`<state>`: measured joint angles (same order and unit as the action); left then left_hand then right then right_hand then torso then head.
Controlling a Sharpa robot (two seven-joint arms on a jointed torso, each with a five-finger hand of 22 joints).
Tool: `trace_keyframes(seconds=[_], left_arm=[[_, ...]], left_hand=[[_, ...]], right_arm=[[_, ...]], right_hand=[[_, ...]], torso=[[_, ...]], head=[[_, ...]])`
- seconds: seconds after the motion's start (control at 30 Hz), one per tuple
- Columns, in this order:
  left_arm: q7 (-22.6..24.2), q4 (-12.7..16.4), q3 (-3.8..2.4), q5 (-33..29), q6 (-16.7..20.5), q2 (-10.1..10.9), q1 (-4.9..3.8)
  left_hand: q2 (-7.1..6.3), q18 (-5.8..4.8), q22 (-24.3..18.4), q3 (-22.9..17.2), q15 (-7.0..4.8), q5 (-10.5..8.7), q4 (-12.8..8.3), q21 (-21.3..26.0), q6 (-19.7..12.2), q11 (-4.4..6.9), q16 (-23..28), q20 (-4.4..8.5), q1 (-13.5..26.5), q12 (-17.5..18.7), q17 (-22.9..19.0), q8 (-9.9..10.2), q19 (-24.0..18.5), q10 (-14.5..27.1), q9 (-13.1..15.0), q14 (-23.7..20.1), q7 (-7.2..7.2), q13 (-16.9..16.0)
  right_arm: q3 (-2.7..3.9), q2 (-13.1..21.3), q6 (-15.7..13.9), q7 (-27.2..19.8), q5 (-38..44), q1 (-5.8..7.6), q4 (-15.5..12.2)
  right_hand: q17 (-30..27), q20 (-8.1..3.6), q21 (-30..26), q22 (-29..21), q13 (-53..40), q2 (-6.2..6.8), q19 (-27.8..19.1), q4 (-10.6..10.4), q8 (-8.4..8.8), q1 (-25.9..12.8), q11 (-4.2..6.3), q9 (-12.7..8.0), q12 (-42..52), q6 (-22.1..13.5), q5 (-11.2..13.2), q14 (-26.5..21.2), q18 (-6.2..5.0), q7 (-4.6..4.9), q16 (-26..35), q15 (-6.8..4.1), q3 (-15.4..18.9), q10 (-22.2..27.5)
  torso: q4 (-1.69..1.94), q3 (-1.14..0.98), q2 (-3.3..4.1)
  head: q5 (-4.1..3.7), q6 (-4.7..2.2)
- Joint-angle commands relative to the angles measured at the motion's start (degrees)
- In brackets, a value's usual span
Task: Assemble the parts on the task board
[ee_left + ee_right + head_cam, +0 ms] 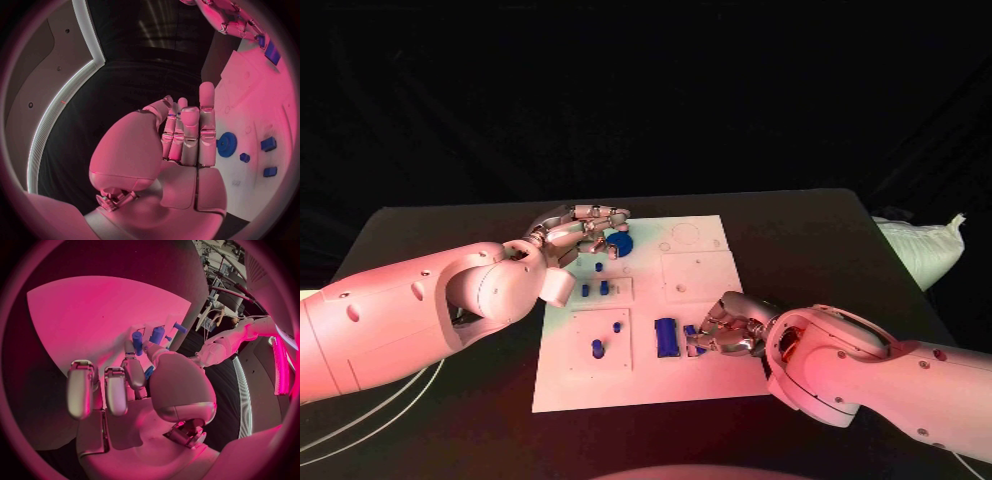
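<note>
Currently mid-assembly: right hand (727,328) pinches a small blue part (691,338) beside the blue block (666,337) on the task board (697,378). Left hand (583,232) hovers, fingers together, nothing held (blue gear (620,243) just beyond fingertips). Next: seat the 1 part accurately.

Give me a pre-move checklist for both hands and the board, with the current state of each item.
1. Task board lies flat on the table: ok.
2. Left hand over the board's far left corner, beside the blue gear: ok.
3. Left hand holds the gear: no; the left wrist view shows the gear lying beyond the fingertips.
4. Right hand sits beside the blue block: ok.
5. Right hand holds a blue part: cannot tell, fingers hide it.
6. Small pegs stand on the board: ok.
</note>
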<state>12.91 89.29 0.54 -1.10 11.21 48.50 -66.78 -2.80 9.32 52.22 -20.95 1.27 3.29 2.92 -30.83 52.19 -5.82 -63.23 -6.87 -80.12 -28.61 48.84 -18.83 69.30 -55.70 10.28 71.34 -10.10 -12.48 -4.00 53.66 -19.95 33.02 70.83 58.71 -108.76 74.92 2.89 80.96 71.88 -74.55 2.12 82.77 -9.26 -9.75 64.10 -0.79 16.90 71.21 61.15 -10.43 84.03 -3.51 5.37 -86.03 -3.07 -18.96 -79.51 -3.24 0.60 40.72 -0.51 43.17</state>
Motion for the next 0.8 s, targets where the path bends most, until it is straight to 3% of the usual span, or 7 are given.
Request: trace_keyframes(seconds=[0.03, 0.07, 0.17, 0.2, 0.47, 0.63, 0.8], left_arm=[[0.36, 0.15, -0.03, 0.19, -1.05, -0.09, 0.01], [0.35, 0.14, -0.03, 0.19, -1.06, -0.09, 0.01], [0.3, 0.15, -0.03, 0.19, -1.1, -0.09, 0.01], [0.29, 0.15, -0.03, 0.19, -1.12, -0.09, 0.01], [0.22, 0.14, -0.03, 0.2, -1.22, -0.1, 0.01], [0.17, 0.12, -0.03, 0.2, -1.35, -0.12, 0.01], [0.13, 0.11, -0.03, 0.2, -1.37, -0.1, 0.01]], left_hand=[[-0.02, 1.1, -0.1, 0.21, 0.01, 0.21, -0.02, 0.28, -0.39, 0.04, 0.12, -0.13, 0.45, -0.24, -0.06, -0.22, -0.29, 0.27, 0.1, -0.3, 0.02, -0.07], [-0.02, 1.1, -0.1, 0.21, 0.01, 0.21, -0.02, 0.28, -0.39, 0.04, 0.12, -0.13, 0.45, -0.24, -0.06, -0.22, -0.29, 0.27, 0.1, -0.3, 0.02, -0.07], [-0.02, 1.1, -0.1, 0.21, 0.01, 0.21, -0.02, 0.28, -0.39, 0.04, 0.12, -0.13, 0.45, -0.24, -0.06, -0.22, -0.29, 0.27, 0.1, -0.3, 0.02, -0.07], [-0.02, 1.1, -0.1, 0.21, 0.01, 0.21, -0.02, 0.28, -0.39, 0.04, 0.12, -0.13, 0.45, -0.24, -0.06, -0.22, -0.29, 0.27, 0.1, -0.3, 0.02, -0.07], [-0.02, 1.1, -0.1, 0.21, 0.01, 0.21, -0.02, 0.28, -0.39, 0.04, 0.12, -0.13, 0.45, -0.24, -0.06, -0.22, -0.29, 0.27, 0.1, -0.3, 0.02, -0.07], [-0.02, 1.1, -0.1, 0.21, 0.01, 0.21, -0.02, 0.28, -0.39, 0.04, 0.12, -0.13, 0.45, -0.24, -0.06, -0.22, -0.29, 0.27, 0.1, -0.3, 0.02, -0.07], [-0.02, 1.1, -0.1, 0.21, 0.01, 0.21, -0.02, 0.28, -0.39, 0.04, 0.12, -0.13, 0.45, -0.24, -0.06, -0.22, -0.29, 0.27, 0.1, -0.3, 0.02, -0.07]], right_arm=[[-0.27, -0.23, 2.46, 0.38, 0.37, -0.3, -0.13], [-0.27, -0.24, 2.46, 0.23, 0.37, -0.3, -0.15], [-0.27, -0.25, 2.22, -0.23, 0.38, -0.31, -0.23], [-0.27, -0.24, 2.09, -0.34, 0.43, -0.31, -0.25], [-0.27, -0.21, 1.15, -0.84, 2.02, -0.32, -0.29], [-0.27, -0.16, 1.0, -1.24, 2.4, -0.32, -0.29], [-0.27, -0.04, 0.81, -1.42, 2.51, -0.32, -0.37]], right_hand=[[9.86, -0.09, -0.31, -0.06, -0.04, 0.11, 0.06, -0.29, -0.19, -0.82, 0.0, 0.05, 0.06, 0.43, -0.33, 4.82, -0.26, -0.03, 0.34, -0.17, 0.84, -0.24], [9.88, -0.11, -0.32, -0.06, -0.05, 0.26, 0.06, -0.67, -0.24, -1.18, 0.03, 0.1, 0.08, 0.53, -0.76, 4.82, -0.26, -0.07, 0.33, -0.2, 1.4, -0.27], [9.88, -0.3, -0.34, -0.02, -0.11, 1.34, 0.12, -2.23, -0.45, -2.57, 0.28, 0.37, 0.14, 0.96, -6.75, 4.82, -0.23, -0.34, 0.34, -0.47, 4.79, -0.36], [9.87, -0.37, -0.35, -0.01, -0.12, 1.58, 0.13, -2.66, -0.5, -2.98, 0.31, 0.43, 0.15, 1.04, -7.18, 4.82, -0.24, -0.39, 0.34, -0.44, 5.67, -0.38], [9.82, -0.65, -0.45, -0.04, -0.14, 1.32, 0.16, -6.74, -0.99, -4.6, 0.62, 0.99, 0.13, 1.35, -5.63, 4.82, -0.25, -0.81, 0.4, -0.71, 11.71, -0.45], [9.69, -0.67, -0.53, -0.13, 0.0, 1.41, 0.13, -7.35, -1.13, -5.13, 0.63, 1.2, -0.07, 1.23, -4.31, 4.79, -0.27, -0.82, 0.52, -0.74, 14.23, -0.35], [9.67, -0.67, -0.59, -0.21, 0.03, 1.26, 0.1, -7.37, -1.16, -5.22, 0.64, 1.24, -0.11, 1.21, -4.22, 4.79, -0.28, -0.82, 0.54, -0.73, 14.65, -0.32]], torso=[[-0.01, 0.0, 0.0], [-0.02, 0.01, 0.0], [-0.01, 0.0, 0.02], [0.0, 0.0, 0.02], [0.0, 0.02, 0.01], [-0.02, 0.01, -0.02], [-0.07, -0.02, -0.01]], head=[[0.04, 0.03], [0.04, 0.05], [0.04, 0.07], [0.03, 0.05], [0.07, -0.01], [0.05, 0.04], [0.06, 0.0]])
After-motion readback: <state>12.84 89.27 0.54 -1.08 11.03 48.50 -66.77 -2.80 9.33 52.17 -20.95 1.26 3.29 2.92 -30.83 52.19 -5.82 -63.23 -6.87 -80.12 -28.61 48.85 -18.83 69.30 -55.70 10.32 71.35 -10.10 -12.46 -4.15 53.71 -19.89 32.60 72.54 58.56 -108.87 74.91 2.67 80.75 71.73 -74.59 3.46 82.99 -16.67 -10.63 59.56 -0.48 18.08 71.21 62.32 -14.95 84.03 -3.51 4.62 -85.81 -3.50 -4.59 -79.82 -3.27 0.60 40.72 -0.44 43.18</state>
